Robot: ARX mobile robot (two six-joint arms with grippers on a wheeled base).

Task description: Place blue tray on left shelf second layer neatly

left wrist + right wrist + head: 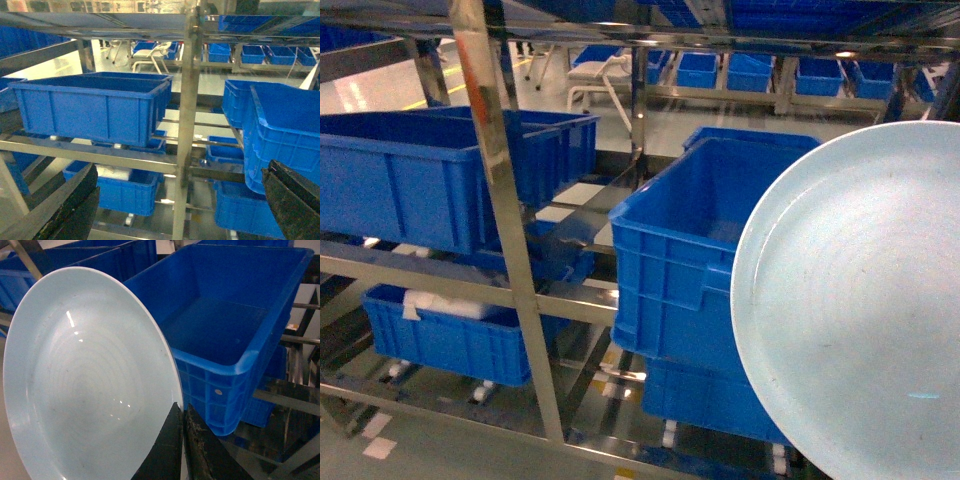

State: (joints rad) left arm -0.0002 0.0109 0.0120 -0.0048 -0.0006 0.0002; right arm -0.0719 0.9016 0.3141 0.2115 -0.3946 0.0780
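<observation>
Pale-blue, the blue tray (90,385) stands pinched in the right gripper (182,440), mid-carry; next, swing left toward the left shelf second layer (420,268); left gripper (175,200) gapes empty.

Deep-blue crate (430,180) on left rack tier, second crate (560,140) just behind. Lower crate (450,335) beneath holds white bundle (445,303). Right side — stacked crates (690,290), top one open. White chair (600,75) far back, beyond steel upright (505,200).
</observation>
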